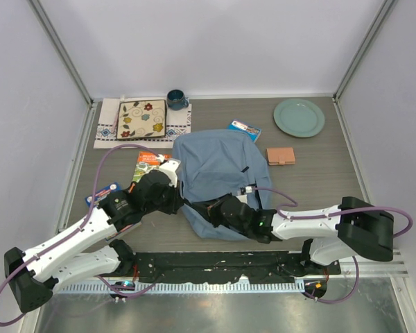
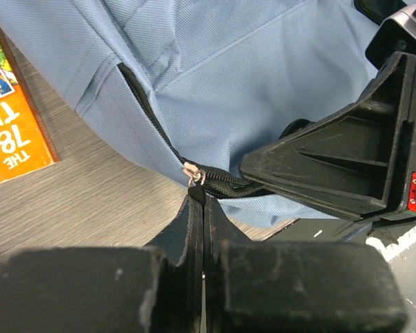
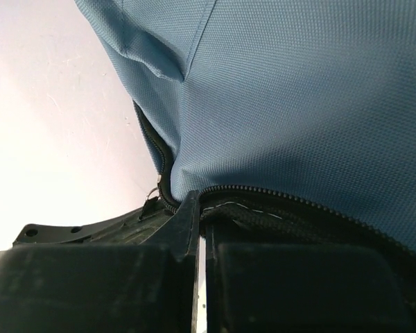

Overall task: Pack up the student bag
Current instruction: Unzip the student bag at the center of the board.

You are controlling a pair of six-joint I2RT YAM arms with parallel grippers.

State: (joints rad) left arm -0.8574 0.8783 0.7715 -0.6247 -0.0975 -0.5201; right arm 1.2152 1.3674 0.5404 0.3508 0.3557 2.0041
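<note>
The student bag [image 1: 215, 163], a dusty-blue backpack, lies in the middle of the table. My left gripper [image 1: 185, 202] is at its near left edge. In the left wrist view the left gripper [image 2: 204, 201] is shut on the small black zipper pull [image 2: 196, 187], with the zipper [image 2: 149, 118] running up the bag [image 2: 263, 76]. My right gripper [image 1: 209, 208] is right beside it. In the right wrist view the right gripper [image 3: 201, 208] is shut on the bag's zipper edge [image 3: 263, 211], under the blue fabric [image 3: 298, 104].
An orange book [image 1: 149, 159] lies left of the bag, also seen in the left wrist view [image 2: 7, 132]. A small blue book [image 1: 244, 130] and a tan wallet [image 1: 281, 156] lie at right. A green plate [image 1: 299, 116], a mug [image 1: 177, 99] and a patterned tray [image 1: 142, 119] stand at the back.
</note>
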